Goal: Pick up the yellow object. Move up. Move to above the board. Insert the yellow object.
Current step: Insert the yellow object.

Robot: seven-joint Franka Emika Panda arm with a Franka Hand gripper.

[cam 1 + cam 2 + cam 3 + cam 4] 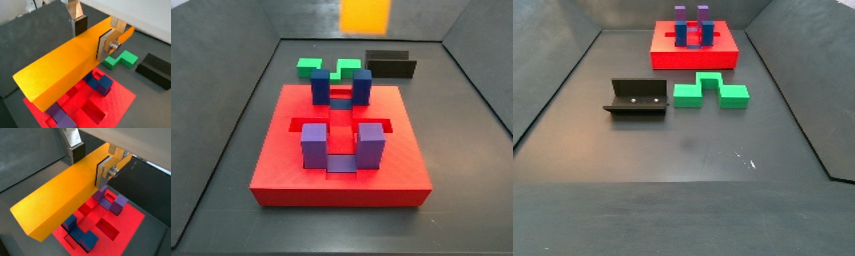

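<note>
my gripper [93, 31]: clamped on the yellow object [63, 70] | spot: up over the board [100, 107] | green blocks [121, 60] just beside it

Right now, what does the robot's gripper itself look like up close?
In both wrist views the gripper has two flat silver metal plate fingers with dark pads. A round silver bolt or knob sits on one plate's outer side. No cables or markings show, and neither side view shows the gripper.
</note>
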